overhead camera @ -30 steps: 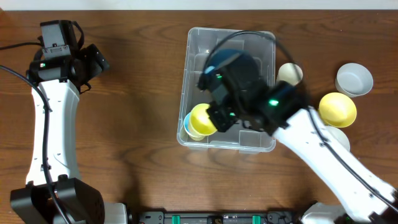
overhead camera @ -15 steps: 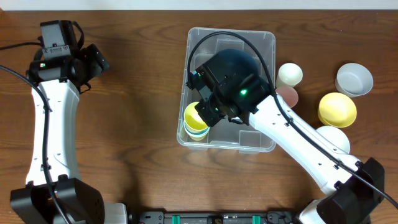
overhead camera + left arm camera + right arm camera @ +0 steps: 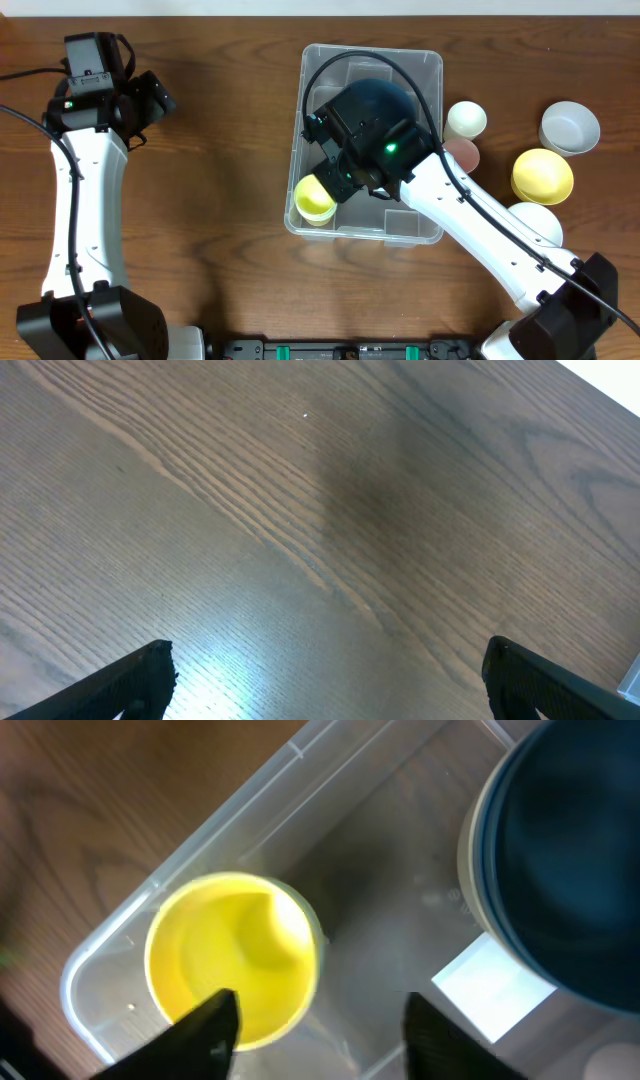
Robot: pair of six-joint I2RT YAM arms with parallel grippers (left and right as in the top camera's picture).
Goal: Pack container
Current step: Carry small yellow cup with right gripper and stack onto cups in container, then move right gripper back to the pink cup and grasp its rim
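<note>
The container (image 3: 425, 70) is a large clear bin at the table's middle back, and its wall (image 3: 200, 850) also crosses the right wrist view. A yellow cup (image 3: 314, 197) stands upright in its front left corner. My right gripper (image 3: 336, 180) hangs open just over that cup (image 3: 232, 958), one finger (image 3: 205, 1030) above the rim and the other off to the side; nothing sits between them. A dark blue bowl (image 3: 570, 850) and the white label (image 3: 492, 985) lie beside it in the bin. My left gripper (image 3: 152, 100) is open over bare wood at the far left.
Right of the bin stand a cream cup (image 3: 466, 119), a pink cup (image 3: 462, 153), a white bowl (image 3: 570, 127) and a yellow bowl (image 3: 543, 175). Another white bowl (image 3: 535, 222) lies partly under my right arm. The left wrist view holds only wood grain under my left gripper (image 3: 330, 655).
My right arm came down over the bin with the yellow cup, then its jaws opened and let the cup go into the front left corner. The left arm has not moved.
</note>
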